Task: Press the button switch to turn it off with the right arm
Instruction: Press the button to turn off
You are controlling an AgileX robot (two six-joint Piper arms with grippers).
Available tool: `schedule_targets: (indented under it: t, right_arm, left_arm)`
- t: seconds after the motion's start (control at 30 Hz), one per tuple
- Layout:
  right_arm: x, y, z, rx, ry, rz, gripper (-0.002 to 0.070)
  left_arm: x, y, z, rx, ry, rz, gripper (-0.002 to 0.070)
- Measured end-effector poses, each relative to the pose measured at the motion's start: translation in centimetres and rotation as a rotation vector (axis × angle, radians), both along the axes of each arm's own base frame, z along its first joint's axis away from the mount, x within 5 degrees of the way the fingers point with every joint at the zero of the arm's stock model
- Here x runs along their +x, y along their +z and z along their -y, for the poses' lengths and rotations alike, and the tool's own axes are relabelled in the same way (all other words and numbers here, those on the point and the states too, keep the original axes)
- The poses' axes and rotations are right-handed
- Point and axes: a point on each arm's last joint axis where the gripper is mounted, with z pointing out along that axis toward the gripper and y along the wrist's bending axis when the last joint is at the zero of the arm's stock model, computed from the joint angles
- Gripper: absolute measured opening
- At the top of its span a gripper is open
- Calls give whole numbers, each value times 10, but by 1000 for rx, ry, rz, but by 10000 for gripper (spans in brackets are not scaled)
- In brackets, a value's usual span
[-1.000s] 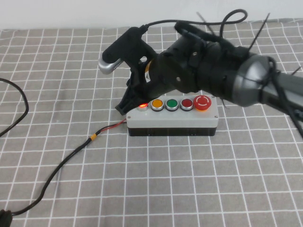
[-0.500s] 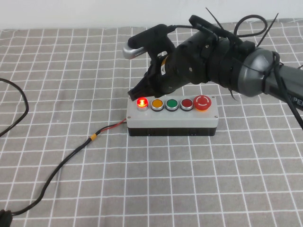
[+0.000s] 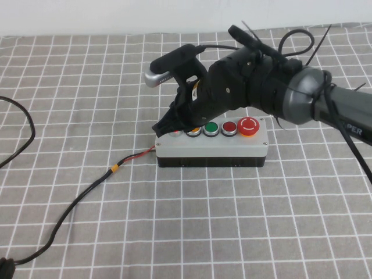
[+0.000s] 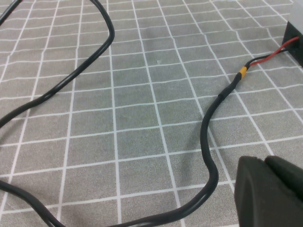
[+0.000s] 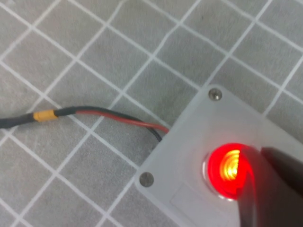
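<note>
High view first, left to right: far left of the frame you've got the black cable point(image 3: 70, 212) snaking across the checked cloth point(image 3: 87, 87), ending in the orange band and red lead that run into the grey button box point(image 3: 212, 146) just left of centre. Nothing on that side has budged.

The change is at the box's left end. Half a second ago the right gripper point(image 3: 168, 125) was pulled up and back from the box and you could see the button switch point(image 3: 175, 133) glowing in the clear. Now the tip has dropped down and forward again and sits right over it, so in this view the switch is almost completely covered. The orange, green and dark red buttons and the big mushroom stop run off to the right, untouched. The right arm point(image 3: 279, 96) fills the upper right.

The right wrist view shows the button switch point(image 5: 230, 169) in the lower right, still lit bright red, with the dark fingertip edging over its side. So my read: you're on it for a second press, but it isn't off yet. The right fingers are together.

The left gripper point(image 4: 267, 194) is parked low over the cloth by the cable in the lower right of its own view; its fingers are together too.
</note>
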Motion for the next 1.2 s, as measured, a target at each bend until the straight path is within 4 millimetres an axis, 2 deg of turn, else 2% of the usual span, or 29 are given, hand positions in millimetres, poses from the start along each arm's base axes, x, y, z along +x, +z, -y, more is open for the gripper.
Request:
schedule_targets:
  t: [0.53, 0.83, 0.93, 1.03, 1.2]
  right_arm:
    - [6, -14, -5, -17, 11, -5, -16]
    - [7, -10, -5, -17, 13, 6, -16]
    - [4, -1, -2, -20, 14, 11, -16]
    - [-2, 18, 4, -27, 16, 27, -16]
    - [-19, 80, 25, -20, 19, 156, -16]
  left_arm:
    - [0, 0, 0, 0, 0, 0, -4]
    - [0, 0, 0, 0, 0, 0, -4]
    - [0, 0, 0, 0, 0, 0, -4]
    - [0, 0, 0, 0, 0, 0, -4]
    - [0, 0, 0, 0, 0, 0, -4]
